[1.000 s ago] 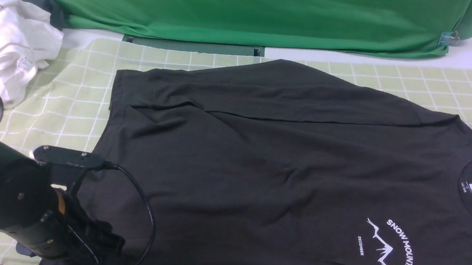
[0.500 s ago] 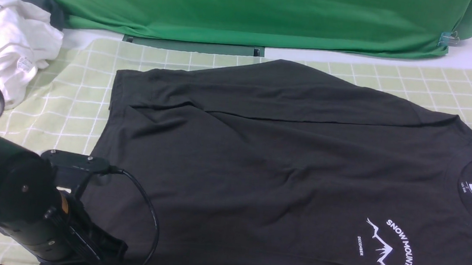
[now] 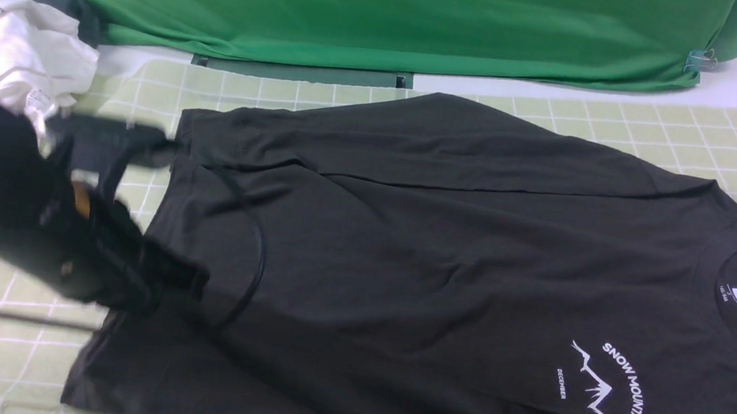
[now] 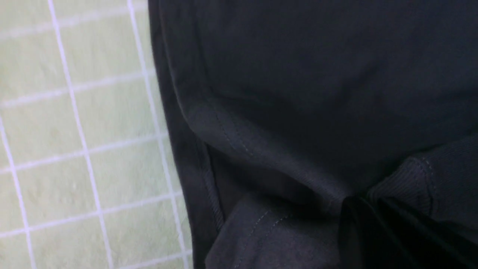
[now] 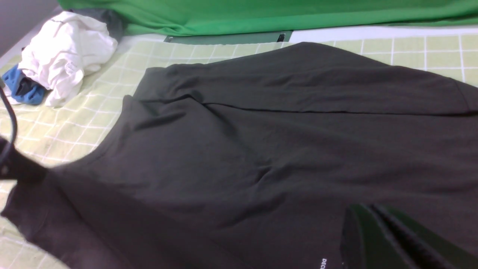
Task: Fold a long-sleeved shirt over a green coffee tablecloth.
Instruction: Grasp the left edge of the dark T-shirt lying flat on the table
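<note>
So, quick one on this fold. The long-sleeved shirt (image 3: 446, 241) lies spread print-up across the green coffee tablecloth (image 3: 687, 129), collar toward my right and hem toward my left. One sleeve looks folded in along the far side.

My left gripper (image 3: 182, 280) is clamped on the near end of the hem. Its wrist camera shows the stitched hem (image 4: 231, 130) and a ribbed cuff (image 4: 410, 179) bunched together at the jaws, so I reckon I've got both. My right gripper (image 5: 368, 224) hangs over the chest beside the print, jaws pressed together with nothing in them.

Handling-wise it's soft, light cotton with zero stiffness, so it sags from wherever I pinch it and the rest trails behind. It's not slippery or fragile, but a one-point grip will probably pull it diagonal. I'd put the second hold on the near edge by the shoulder or collar. A seam beats flat cloth there, since doubled edges give jaws something to bite. The white garment (image 3: 11, 57) sits far left, not touching the shirt.
</note>
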